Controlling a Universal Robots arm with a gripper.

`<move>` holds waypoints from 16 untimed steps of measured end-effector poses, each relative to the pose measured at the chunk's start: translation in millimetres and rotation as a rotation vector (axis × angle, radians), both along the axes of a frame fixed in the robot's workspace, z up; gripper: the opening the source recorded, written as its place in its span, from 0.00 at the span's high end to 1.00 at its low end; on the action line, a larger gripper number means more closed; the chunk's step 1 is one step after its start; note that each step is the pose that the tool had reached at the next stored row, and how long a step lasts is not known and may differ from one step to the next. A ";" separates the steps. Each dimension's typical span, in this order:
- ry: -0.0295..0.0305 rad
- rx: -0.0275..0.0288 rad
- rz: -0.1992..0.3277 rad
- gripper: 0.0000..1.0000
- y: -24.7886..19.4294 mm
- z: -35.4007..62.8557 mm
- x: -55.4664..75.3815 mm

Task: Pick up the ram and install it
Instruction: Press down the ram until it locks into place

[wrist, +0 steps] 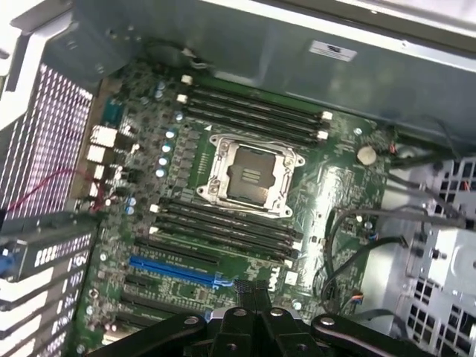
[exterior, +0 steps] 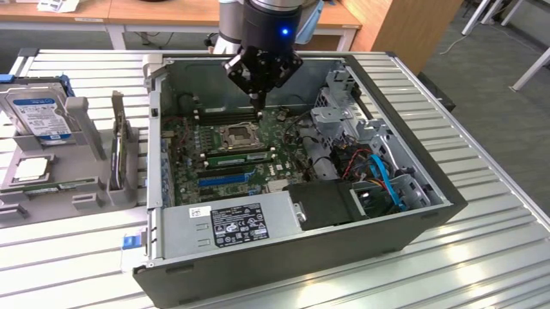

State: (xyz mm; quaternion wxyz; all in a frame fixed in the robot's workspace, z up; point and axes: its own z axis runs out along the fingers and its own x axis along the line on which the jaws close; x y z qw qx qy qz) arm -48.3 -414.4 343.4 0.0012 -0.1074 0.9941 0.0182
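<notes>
Gripper (exterior: 256, 98) closed, fingers together, holding nothing, hovering above the motherboard (exterior: 225, 149) inside the open computer case (exterior: 413, 187). A ram (exterior: 238, 154) stick sits seated in a slot just beside the CPU socket (exterior: 238, 134) (blue expansion slot (exterior: 225, 177) nearby).

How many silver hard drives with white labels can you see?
1. The silver hard drive leans in the grey holder at the exterior view's left, outside the black computer case; others may be hidden inside it.
</notes>
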 end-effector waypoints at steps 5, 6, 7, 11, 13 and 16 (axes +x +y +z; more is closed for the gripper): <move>0.0000 0.0000 -0.056 0.90 0.0 -0.2 -0.1; 0.0000 0.0001 -0.056 0.90 0.0 -0.2 -0.1; 0.0000 0.0001 -0.056 0.90 0.0 -0.2 -0.1; 0.0000 0.0001 -0.069 0.90 0.0 -0.2 -0.1; 0.0000 0.0000 -0.096 0.90 0.0 -0.3 -0.1; 0.0000 0.0000 -0.143 0.90 0.0 -0.5 -0.1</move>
